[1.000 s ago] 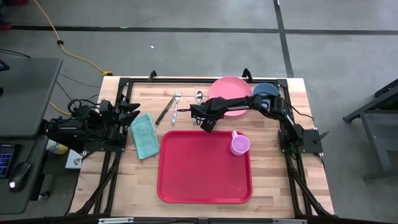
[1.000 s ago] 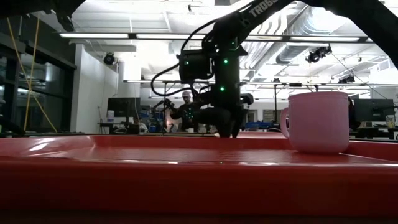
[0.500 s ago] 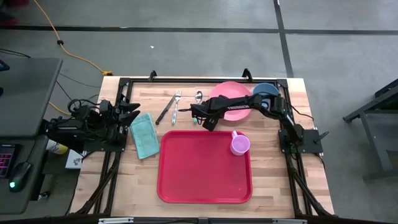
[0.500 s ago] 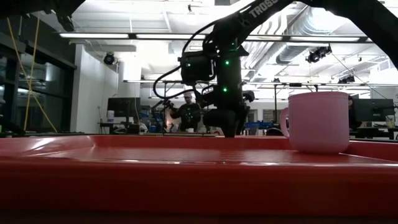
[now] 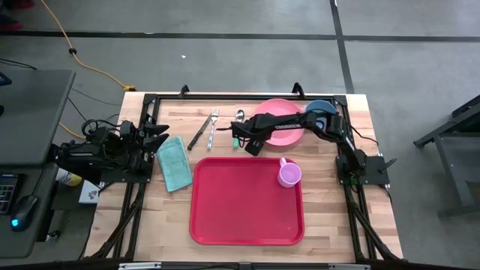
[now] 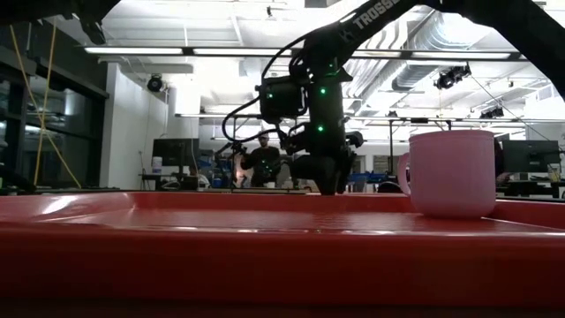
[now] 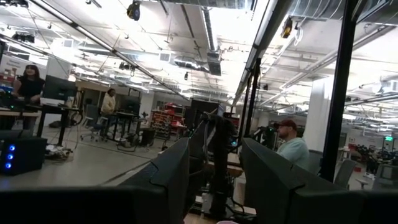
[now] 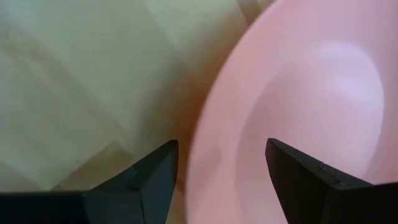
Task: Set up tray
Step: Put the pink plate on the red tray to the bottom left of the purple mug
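Note:
The red tray (image 5: pixel 247 214) lies flat near the table's middle, and a pink mug (image 5: pixel 289 175) stands upright in its far right corner (image 6: pixel 452 172). Just beyond the tray's far rim lies the round pink plate (image 5: pixel 281 121). My right gripper (image 5: pixel 251 142) points down, open, over the plate's near left rim. In the right wrist view one finger (image 8: pixel 152 180) is over bare wood and the other (image 8: pixel 301 180) over the plate (image 8: pixel 298 81). My left gripper (image 5: pixel 159 135) waits open at the table's left edge.
A knife (image 5: pixel 198 133), a fork (image 5: pixel 212 127) and a spoon (image 5: pixel 239 116) lie on the wood left of the plate. A blue bowl (image 5: pixel 321 110) sits at the far right corner. A teal cloth (image 5: pixel 174 162) lies left of the tray. People stand in the room behind.
My right gripper has moved a short way from the tray's far rim toward the table's far edge, over the pink plate's near left rim. The mug and tray have stayed where they were; the plate has shifted a little toward the tray.

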Available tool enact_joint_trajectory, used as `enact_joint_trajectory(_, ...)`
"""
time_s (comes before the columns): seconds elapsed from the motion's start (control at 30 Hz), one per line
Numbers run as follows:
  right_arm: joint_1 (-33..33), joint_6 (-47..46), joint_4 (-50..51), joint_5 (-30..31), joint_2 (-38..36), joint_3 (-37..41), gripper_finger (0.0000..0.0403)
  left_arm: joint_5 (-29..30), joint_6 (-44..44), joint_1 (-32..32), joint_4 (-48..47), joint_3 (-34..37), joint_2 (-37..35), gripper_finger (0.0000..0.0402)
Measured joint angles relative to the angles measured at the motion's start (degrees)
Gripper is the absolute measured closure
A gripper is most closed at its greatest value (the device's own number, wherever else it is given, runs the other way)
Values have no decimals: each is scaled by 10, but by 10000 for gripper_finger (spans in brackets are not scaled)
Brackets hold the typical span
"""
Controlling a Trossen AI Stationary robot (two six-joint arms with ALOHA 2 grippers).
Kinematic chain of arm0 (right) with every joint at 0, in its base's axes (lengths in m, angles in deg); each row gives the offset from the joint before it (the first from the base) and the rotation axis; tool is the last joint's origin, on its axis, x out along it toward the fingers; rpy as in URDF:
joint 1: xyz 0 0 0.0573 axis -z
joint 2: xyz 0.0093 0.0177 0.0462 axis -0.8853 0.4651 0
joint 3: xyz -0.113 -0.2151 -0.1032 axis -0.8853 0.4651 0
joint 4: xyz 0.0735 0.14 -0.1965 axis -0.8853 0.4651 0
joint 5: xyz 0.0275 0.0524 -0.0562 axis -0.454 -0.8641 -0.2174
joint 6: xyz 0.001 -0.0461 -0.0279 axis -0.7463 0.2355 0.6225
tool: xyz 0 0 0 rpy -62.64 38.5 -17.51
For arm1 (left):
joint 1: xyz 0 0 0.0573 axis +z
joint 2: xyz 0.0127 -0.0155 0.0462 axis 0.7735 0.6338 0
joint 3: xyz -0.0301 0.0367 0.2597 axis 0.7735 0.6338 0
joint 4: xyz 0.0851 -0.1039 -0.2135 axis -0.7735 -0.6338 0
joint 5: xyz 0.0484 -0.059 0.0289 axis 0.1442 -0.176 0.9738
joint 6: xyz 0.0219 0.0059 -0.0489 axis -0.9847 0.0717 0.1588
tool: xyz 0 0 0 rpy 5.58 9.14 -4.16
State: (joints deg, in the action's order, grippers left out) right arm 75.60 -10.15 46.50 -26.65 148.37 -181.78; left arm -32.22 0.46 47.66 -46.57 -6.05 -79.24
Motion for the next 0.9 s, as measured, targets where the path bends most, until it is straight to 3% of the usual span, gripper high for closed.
enact_joint_trajectory(0.9, 9, 19, 3, -16, 19, -2, 182, -1, 0, 0, 0, 0, 0, 222)
